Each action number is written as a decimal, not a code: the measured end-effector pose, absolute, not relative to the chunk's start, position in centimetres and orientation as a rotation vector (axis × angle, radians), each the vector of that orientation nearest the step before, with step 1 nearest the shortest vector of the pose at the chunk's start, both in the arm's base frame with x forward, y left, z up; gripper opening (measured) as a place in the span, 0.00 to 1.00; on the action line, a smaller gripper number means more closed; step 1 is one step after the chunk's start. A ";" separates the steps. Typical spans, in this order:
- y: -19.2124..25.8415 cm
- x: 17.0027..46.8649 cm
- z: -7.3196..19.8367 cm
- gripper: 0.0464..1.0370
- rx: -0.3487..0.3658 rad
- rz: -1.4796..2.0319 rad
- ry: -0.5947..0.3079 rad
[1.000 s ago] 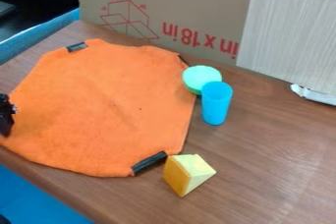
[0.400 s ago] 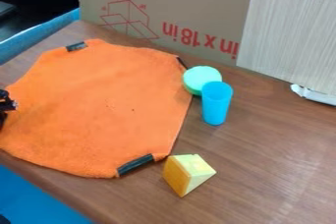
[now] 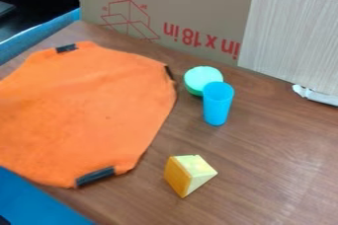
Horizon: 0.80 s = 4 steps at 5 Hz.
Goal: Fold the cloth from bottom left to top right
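Plain orange cloth [image 3: 86, 115] with black patches; light-blue cup [image 3: 216, 104].

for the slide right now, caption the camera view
Orange cloth spread unfolded at the table's left, with a blue cup, green round piece and yellow wedge to its right.

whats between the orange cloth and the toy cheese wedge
Just a bare stretch of the wooden table, in the camera view; nothing lies on it between the right edge of the orange cloth and the toy cheese wedge.
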<state>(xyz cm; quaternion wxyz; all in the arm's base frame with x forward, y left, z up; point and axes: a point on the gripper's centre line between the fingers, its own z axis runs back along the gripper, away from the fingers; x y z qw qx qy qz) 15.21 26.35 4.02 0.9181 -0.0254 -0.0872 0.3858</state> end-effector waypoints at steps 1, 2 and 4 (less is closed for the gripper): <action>27.2 14.2 5.3 0.01 -0.096 0.841 -0.163; 26.0 14.3 6.5 0.01 -0.148 0.830 -0.140; 22.5 18.4 8.8 0.01 -0.120 0.768 -0.129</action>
